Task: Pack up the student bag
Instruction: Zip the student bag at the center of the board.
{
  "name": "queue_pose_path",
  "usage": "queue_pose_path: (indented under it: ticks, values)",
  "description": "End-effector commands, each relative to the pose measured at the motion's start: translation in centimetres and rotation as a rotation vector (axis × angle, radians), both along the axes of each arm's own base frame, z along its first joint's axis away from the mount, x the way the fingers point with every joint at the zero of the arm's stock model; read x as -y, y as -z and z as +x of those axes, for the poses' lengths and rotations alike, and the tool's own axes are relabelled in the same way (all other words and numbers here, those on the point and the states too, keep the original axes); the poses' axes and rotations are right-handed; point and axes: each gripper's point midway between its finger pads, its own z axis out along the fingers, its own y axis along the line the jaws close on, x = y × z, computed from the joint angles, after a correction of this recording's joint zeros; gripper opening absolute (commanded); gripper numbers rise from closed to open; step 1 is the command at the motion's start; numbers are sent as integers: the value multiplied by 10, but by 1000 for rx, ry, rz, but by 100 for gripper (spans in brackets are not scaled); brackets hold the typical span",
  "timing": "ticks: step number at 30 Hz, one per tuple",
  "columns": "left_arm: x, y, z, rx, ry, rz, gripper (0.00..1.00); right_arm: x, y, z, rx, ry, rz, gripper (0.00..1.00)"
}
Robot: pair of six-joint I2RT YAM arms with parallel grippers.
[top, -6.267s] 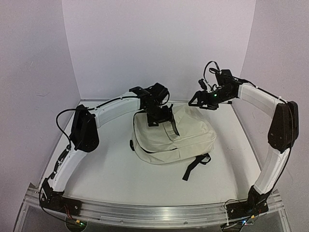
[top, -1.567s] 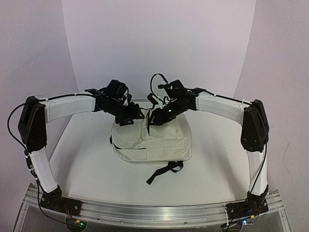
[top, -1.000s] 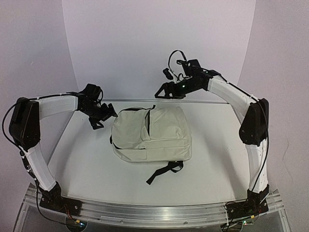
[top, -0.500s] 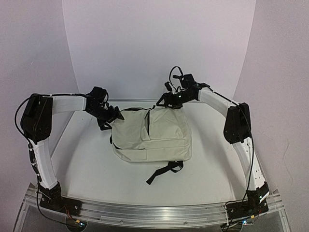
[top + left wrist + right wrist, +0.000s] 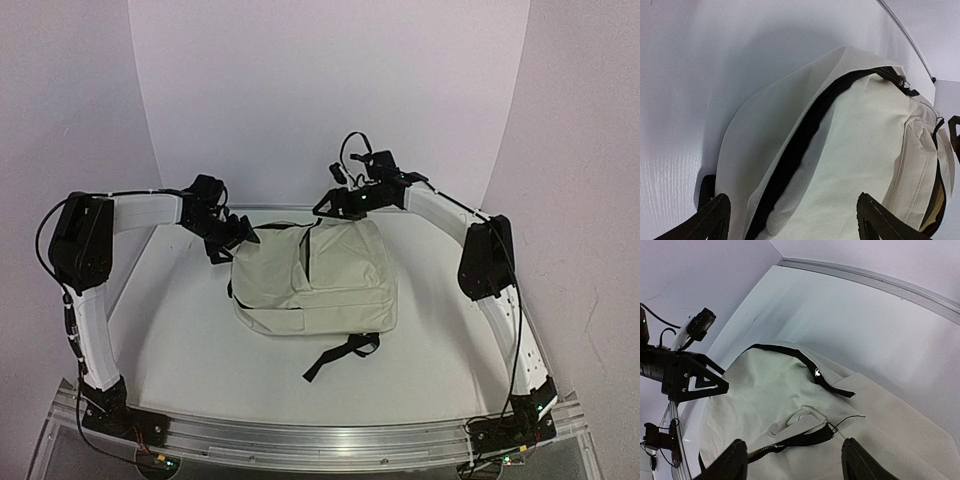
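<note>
The student bag, a soft cream fabric backpack with black zippers and black straps, lies flat on the white desk, toward its far side and roughly midway between the two arms. Its long axis runs from left to right. The top end, with the black zipper band curving over it, points to the left, and a loose black strap trails off the near long side toward the near edge.

The left end effector sits at the bag's far-left corner, just beside the fabric. In its wrist view the bag fills the space ahead, and the zipper band runs diagonally between the two black fingers. Its jaws stand wide apart, holding nothing.

The right end effector hangs over the bag's far edge, a little right of the centre seam, with the bag lying below and ahead of it. Its jaws are also apart and empty. The right wrist view shows a small black zipper pull on the seam between the fingers, though clearly farther off.

We judge the left arm to be the nearer one to the fabric. The coming move seems to turn on the top zipper, which runs along the bag's far long side and between the two end effectors, so each arm would reach it from its own side. We cannot tell whether the main compartment is unzipped.
</note>
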Motion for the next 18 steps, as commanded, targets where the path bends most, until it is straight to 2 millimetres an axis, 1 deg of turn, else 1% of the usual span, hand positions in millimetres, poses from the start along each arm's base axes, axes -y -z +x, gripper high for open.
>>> queue_pose_path:
  ticks: [1, 3, 6, 9, 11, 13, 14, 15, 18]
  values:
    - [3, -10, 12, 37, 19, 9, 84, 8, 8, 5, 45, 2, -33, 73]
    - [7, -8, 12, 32, 38, -6, 73, 13, 10, 0, 17, -5, -29, 74]
    - [12, -10, 13, 43, 61, -25, 49, 17, 17, -14, -47, -33, -16, 74]
    - [20, -23, 12, 84, 104, -67, 25, 17, 15, -33, -109, -75, 14, 72]
    - [25, -35, 10, 117, 138, -88, 13, 17, 11, -42, -142, -86, 31, 71]
    - [29, -48, 8, 156, 162, -95, 5, 19, 7, -52, -167, -98, 42, 69]
    - [30, -54, 7, 179, 174, -94, 2, 20, 5, -57, -178, -104, 44, 69]
    - [32, -63, 6, 207, 189, -94, 0, 21, 7, -65, -196, -111, 41, 68]
    - [35, -83, 2, 266, 224, -95, 0, 26, 1, -81, -212, -118, 38, 67]
